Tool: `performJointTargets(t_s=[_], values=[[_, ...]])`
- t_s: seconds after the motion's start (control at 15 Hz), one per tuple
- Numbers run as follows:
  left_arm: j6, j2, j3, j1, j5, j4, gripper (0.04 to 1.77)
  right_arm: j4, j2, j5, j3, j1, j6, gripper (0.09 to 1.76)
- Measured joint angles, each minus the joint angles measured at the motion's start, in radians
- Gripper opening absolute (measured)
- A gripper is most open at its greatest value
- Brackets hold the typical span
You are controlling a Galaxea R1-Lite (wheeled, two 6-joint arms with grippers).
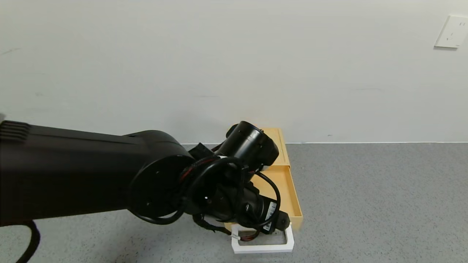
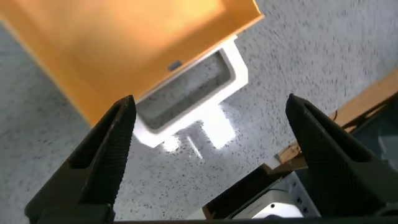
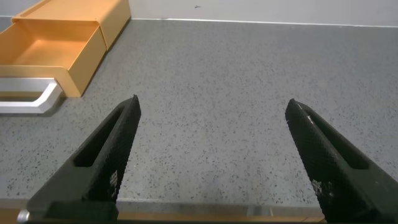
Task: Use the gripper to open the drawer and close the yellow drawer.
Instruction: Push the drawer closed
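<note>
The pale-yellow drawer box (image 1: 280,144) stands on the grey table by the wall. Its drawer (image 1: 289,190) is pulled out towards me, and its inside looks empty. The white loop handle (image 1: 263,247) lies at its front. My left gripper (image 1: 281,222) reaches across and hangs well above the handle. In the left wrist view the left gripper (image 2: 211,102) is open, with the handle (image 2: 239,71) and drawer (image 2: 124,37) beyond its fingertips; nothing is held. My right gripper (image 3: 213,106) is open and empty over bare table, with the drawer (image 3: 50,53) off to one side.
The white wall runs close behind the box, with a socket plate (image 1: 452,31) at the far right. Grey tabletop (image 1: 373,201) stretches to the right of the drawer. The left arm's bulk (image 1: 73,171) hides the table's left part. The table's front edge (image 2: 367,102) shows at the bottom of the right wrist view.
</note>
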Motion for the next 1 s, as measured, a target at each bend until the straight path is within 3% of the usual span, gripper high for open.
performJointTargets(t_s=[0.27, 1.0], values=[[-0.050, -0.084, 0.026, 0.078, 0.026, -0.005, 1.73, 0.000, 0.000, 0.000, 0.000, 0.000, 0.000, 1.71], [-0.045, -0.191, 0.015, 0.314, 0.046, -0.016, 1.73, 0.000, 0.000, 0.000, 0.000, 0.000, 0.000, 1.71]])
